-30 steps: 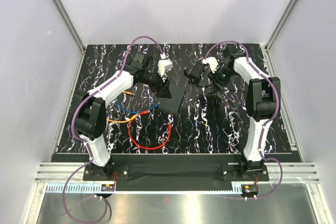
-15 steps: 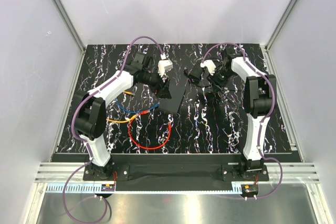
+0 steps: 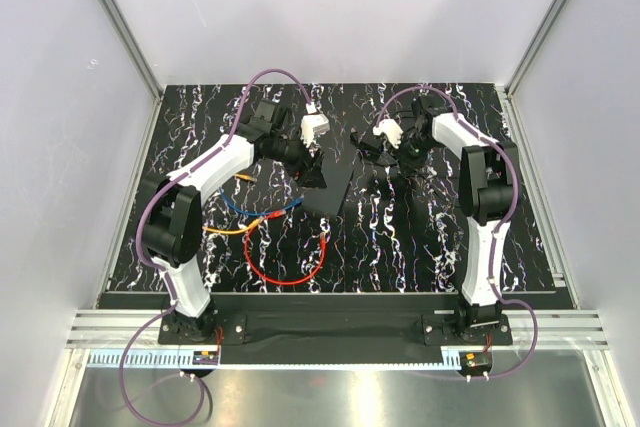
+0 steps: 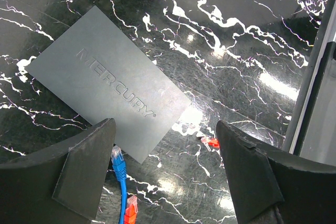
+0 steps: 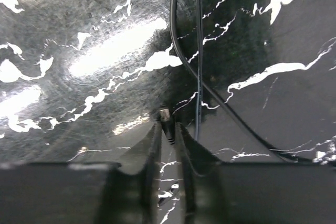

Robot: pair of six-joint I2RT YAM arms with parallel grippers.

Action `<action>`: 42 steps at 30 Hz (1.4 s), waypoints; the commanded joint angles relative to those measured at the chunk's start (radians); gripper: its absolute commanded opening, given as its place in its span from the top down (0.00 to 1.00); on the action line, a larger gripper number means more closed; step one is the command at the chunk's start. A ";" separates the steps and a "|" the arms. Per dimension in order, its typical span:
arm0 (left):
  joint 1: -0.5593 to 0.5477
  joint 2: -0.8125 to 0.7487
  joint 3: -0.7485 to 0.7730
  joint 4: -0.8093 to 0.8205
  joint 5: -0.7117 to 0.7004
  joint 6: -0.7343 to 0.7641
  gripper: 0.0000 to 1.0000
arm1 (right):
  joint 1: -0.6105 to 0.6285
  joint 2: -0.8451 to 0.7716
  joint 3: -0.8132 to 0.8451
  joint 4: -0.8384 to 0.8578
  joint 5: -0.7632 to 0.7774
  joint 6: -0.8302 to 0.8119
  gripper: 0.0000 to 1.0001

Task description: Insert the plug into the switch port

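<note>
Well, from above I count two arms, one flat black switch box (image 3: 337, 194) and three loose cables: red (image 3: 285, 272), blue (image 3: 262, 209) and orange (image 3: 232, 230). The box lies directly under the left pincer (image 3: 316, 173) and runs on past its tips. It sits apart from the right pincer (image 3: 378, 147), off to that one's left.

Through the left wrist camera there is one box (image 4: 110, 98), lettered MERCURY, and three cable ends: one blue (image 4: 119, 157) and two orange-red (image 4: 131, 205) (image 4: 211, 142). The left pincer (image 4: 165, 169) stands spread wide, gripping nothing. A corner of the box reaches into the gap between its fingers, and the blue end lies just beside one of them. I cannot make out the switch port along the box's edge.

Through the right wrist camera I see one plug (image 5: 166, 119) and two strands of thin black cord (image 5: 176, 40). The right pincer (image 5: 168, 135) is clenched on the plug, whose pale tip pokes out just past the fingertips. The cord strands run across the table ahead of it.
</note>
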 commanded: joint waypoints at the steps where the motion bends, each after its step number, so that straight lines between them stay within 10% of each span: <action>1: 0.005 -0.055 0.002 0.021 0.026 0.009 0.18 | 0.025 -0.008 -0.093 0.031 0.031 -0.046 0.89; 23: -0.014 -0.138 -0.243 0.629 0.109 -0.997 0.27 | 0.192 -0.467 -0.190 0.103 -0.325 0.311 1.00; 42: -0.068 -0.018 -0.272 0.838 0.120 -1.222 0.57 | 0.272 -0.550 -0.271 0.171 -0.349 0.385 1.00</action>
